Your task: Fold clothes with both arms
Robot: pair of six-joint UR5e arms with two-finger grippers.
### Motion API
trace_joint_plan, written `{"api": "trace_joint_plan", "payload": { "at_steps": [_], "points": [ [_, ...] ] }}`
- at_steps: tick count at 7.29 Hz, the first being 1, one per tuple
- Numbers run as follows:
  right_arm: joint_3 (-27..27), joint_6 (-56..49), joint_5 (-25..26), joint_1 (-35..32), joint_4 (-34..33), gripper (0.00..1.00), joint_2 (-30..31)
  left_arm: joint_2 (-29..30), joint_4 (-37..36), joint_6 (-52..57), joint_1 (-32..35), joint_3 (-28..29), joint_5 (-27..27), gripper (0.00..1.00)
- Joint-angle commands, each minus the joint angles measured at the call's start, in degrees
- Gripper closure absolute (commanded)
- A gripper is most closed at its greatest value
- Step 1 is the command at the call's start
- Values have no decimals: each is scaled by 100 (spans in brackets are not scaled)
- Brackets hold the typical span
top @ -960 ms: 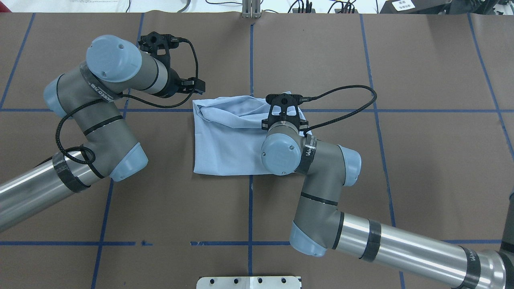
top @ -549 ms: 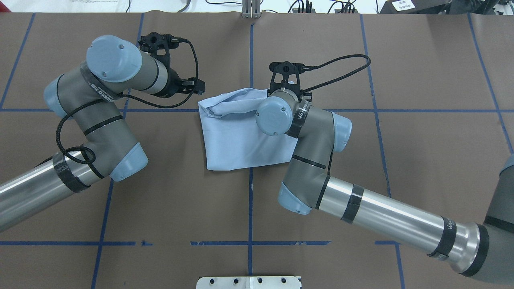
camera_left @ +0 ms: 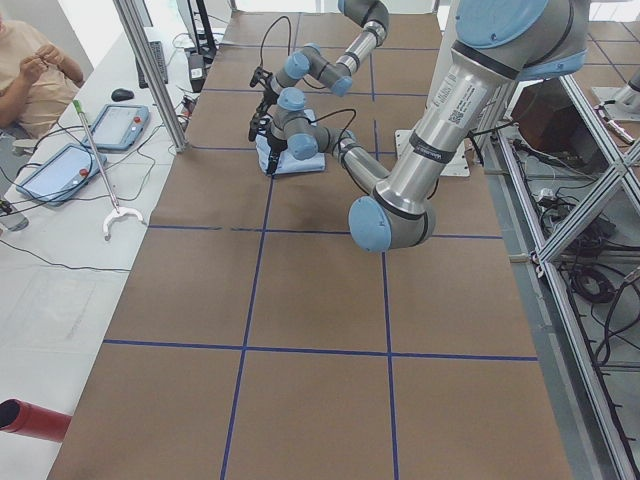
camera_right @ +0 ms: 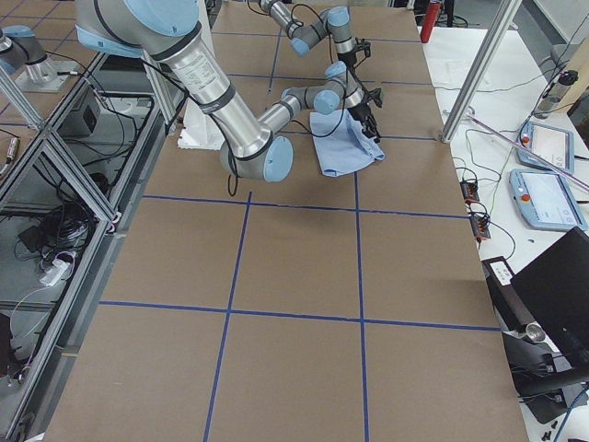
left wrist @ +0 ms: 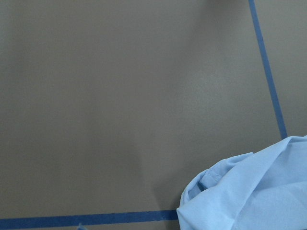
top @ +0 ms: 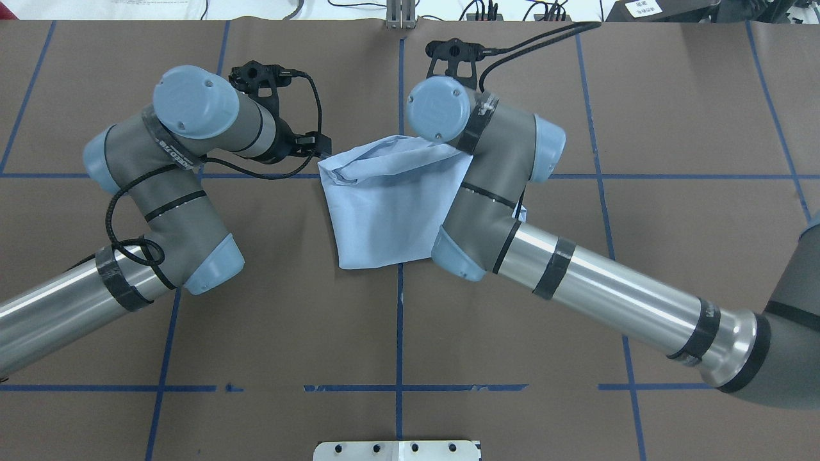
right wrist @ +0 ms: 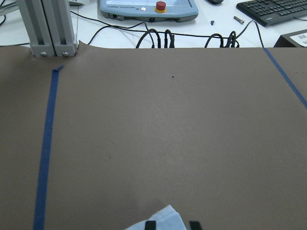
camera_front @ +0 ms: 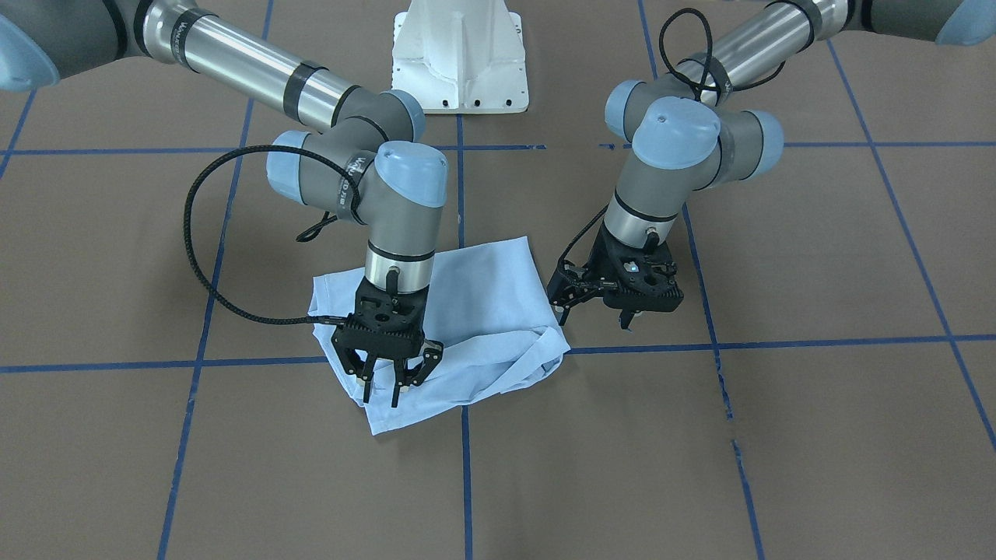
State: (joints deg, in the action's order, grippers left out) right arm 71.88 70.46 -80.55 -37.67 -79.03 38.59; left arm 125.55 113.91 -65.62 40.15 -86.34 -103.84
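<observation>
- A pale light-blue cloth T-shirt (camera_front: 482, 311) lies folded into a rough four-sided shape near the middle of the bench (camera_front: 778, 435), a flat top covered in brown paper.
- The T-shirt straddles a crossing of the blue tape lines (camera_front: 817, 340) that mark the bench into squares.
- Its edge on the operators' side is bunched into a loose rolled fold; the rest lies fairly flat.
- The right arm (top: 576, 282), silver-grey with light-blue joint caps, reaches over the T-shirt, and its wrist points down at the bunched edge.
- The black two-finger right claw (camera_front: 381, 390) has its fingers partly open above the T-shirt's edge near one corner. In the right wrist view a scrap of pale cloth sits at the fingertips (right wrist: 150, 225), but it no longer pinches the fabric.
- The left arm (top: 160, 192), of the same build, bends in from the other side.
- The black left claw (camera_front: 595, 313) hangs just beside the T-shirt's other bunched corner, fingers spread wide, with nothing in them and apart from the cloth.
- A white pedestal base (camera_front: 459, 62) stands at the robot's end.
- A seated person (camera_left: 30, 60) shows beyond the bench's far side in the left view.
</observation>
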Motion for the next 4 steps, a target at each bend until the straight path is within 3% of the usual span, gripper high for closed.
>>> {"api": "trace_joint_plan", "payload": {
  "at_steps": [1, 4],
  "points": [
    [19, -689, -1265, -661, 150, 0, -19, 329, -27, -407, -418, 310, 310, 0],
    [28, -718, -1287, -672, 159, 0, 25, 863, -726, -548, -640, 704, 461, 0]
  ]
}}
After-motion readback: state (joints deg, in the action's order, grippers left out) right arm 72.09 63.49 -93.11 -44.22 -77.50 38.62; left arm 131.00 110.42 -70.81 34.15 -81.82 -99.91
